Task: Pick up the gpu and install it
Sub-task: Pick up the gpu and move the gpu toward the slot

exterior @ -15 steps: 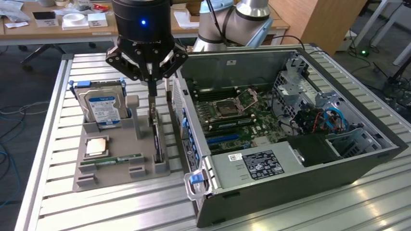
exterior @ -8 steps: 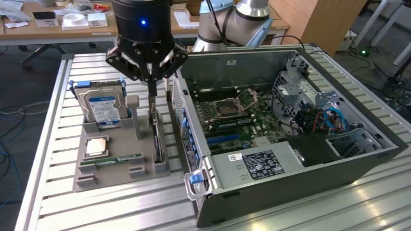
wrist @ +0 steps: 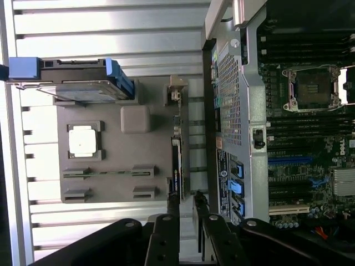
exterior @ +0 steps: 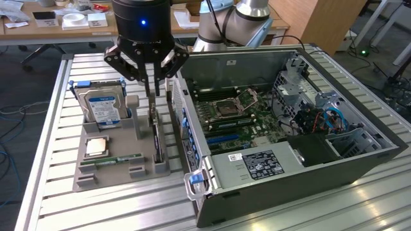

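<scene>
Over the grey plastic holder (exterior: 119, 169), the claw (exterior: 154, 94) hangs slightly apart, probably just above the upright thin black gpu card (exterior: 158, 142).

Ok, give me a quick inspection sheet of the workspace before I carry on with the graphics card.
Surface: slatted metal table with a grey tray on it.
Job's things: graphics card standing on edge in the tray; open computer case beside the tray.
Clutter: hard drive, processor chip and memory stick in the tray.
Grippers: gripper just above the graphics card, fingers slightly parted, holding nothing.
Cables: blue cables inside the case; loose cables on the floor.
Surroundings: desk with small items behind.
</scene>
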